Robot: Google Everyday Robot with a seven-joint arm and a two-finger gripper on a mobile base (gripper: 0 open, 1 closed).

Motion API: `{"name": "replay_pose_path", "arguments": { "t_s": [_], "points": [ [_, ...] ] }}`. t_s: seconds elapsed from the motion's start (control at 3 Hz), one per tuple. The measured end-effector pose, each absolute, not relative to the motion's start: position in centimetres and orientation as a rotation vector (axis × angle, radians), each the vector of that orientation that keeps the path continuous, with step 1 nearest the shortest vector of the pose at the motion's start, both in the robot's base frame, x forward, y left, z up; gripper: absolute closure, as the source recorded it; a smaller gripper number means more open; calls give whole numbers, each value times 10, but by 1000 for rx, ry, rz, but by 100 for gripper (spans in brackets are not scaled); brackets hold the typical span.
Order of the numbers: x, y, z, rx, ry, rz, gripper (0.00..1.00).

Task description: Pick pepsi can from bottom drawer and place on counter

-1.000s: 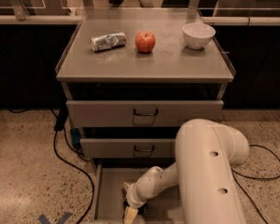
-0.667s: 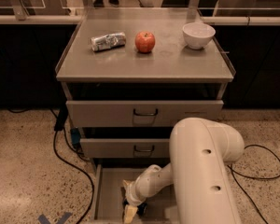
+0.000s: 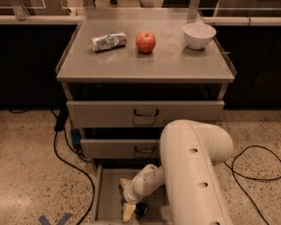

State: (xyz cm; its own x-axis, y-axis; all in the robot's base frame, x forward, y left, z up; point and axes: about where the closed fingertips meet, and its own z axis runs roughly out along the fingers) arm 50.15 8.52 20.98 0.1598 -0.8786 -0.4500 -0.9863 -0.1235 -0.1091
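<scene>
The bottom drawer (image 3: 107, 196) stands pulled open at the foot of the cabinet, its grey floor partly showing. My gripper (image 3: 132, 212) is down inside it near the front edge, at the end of my white arm (image 3: 192, 172). A small dark blue shape, the pepsi can (image 3: 141, 208), shows right beside the gripper, touching or nearly touching it, mostly hidden by my wrist. The grey-beige counter (image 3: 145, 62) is the cabinet top above.
On the counter lie a silver-white can (image 3: 108, 41) on its side, a red apple (image 3: 145, 41) and a white bowl (image 3: 199, 34). Two closed grey drawers (image 3: 145, 114) sit above the open one. Black cables (image 3: 68, 158) run over the speckled floor on both sides.
My arm has shifted a little to the left and the gripper sits slightly lower in the drawer. The dark blue can still shows beside it.
</scene>
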Motion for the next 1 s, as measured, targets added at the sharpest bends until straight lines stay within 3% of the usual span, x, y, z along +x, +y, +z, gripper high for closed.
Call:
{"name": "replay_pose_path", "arguments": {
  "t_s": [1.0],
  "points": [
    [502,83,194,-2122,1752,378,0]
  ]
}}
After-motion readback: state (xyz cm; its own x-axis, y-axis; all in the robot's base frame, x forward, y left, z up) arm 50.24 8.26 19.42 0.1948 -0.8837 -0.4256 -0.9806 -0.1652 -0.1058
